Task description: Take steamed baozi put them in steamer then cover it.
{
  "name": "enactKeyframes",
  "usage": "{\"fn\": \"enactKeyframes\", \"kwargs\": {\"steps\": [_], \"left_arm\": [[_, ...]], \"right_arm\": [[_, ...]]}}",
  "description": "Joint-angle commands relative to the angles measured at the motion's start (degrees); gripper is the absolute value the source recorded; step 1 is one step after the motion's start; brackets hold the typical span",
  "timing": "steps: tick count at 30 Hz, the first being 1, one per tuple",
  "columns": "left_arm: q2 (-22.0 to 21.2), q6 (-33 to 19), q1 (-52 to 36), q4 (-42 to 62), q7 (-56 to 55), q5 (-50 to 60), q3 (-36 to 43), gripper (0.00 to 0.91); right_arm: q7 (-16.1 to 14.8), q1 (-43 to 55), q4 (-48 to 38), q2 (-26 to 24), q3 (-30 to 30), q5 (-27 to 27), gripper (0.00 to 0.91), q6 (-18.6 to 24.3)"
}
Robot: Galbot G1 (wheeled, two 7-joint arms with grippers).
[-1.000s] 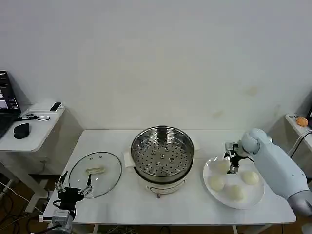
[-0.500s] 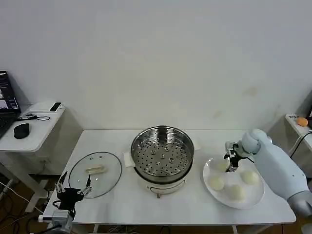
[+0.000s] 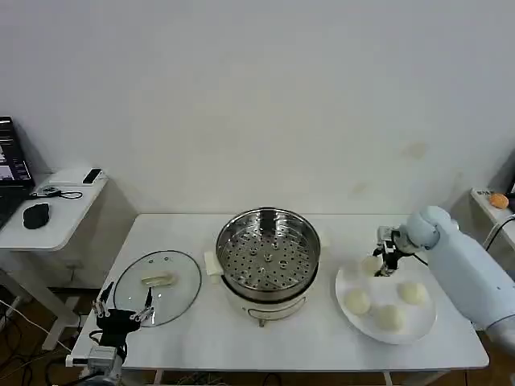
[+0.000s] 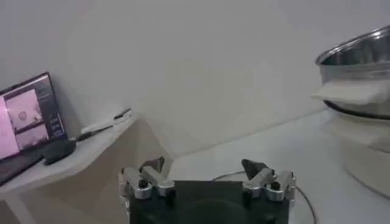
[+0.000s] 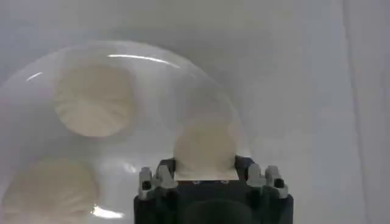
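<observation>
The steel steamer [image 3: 268, 257] stands mid-table with its perforated tray bare; its rim also shows in the left wrist view [image 4: 359, 67]. To its right, a white plate [image 3: 382, 289] carries three steamed baozi [image 3: 357, 301], [image 3: 413, 292], [image 3: 389, 317]. My right gripper [image 3: 388, 259] hovers over the plate's far edge, shut on a fourth baozi [image 5: 206, 149] that sits between its fingers just above the plate [image 5: 152, 79]. Three plate baozi [image 5: 94, 100], [image 5: 49, 189] lie beside it. My left gripper [image 3: 121, 314] stays open and empty at the table's front left corner [image 4: 204, 170].
A round glass lid [image 3: 157, 285] lies flat on the table left of the steamer, close to the left gripper. A side desk [image 3: 48, 217] with a mouse and laptop stands further left. A wall runs behind the table.
The right gripper has risen a little and shifted back and to the right over the plate, carrying the baozi with it. The left arm has not moved.
</observation>
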Motion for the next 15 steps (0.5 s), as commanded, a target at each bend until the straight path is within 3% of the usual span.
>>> {"fn": "enactKeyframes", "kwargs": {"steps": [1,9,15], "left_arm": [[0.0,0.1,0.0,-0.1,0.1,0.1,0.1,0.907],[-0.1,0.1,0.5,-0.4,0.5,0.7,0.5,0.907],[-0.6,0.0,1.1,-0.8,0.1,0.6,0.0,0.907]], "right_arm": [[-1.5,7.6,6.9,-3.8,-4.6,7.1,0.655,-1.8],[-3.3,24.9,6.6,1.0,-15.7,18.0,0.655,-3.9],[-4.9,33.0,0.7,8.1,-20.4,19.1,0.655,-1.1]]}}
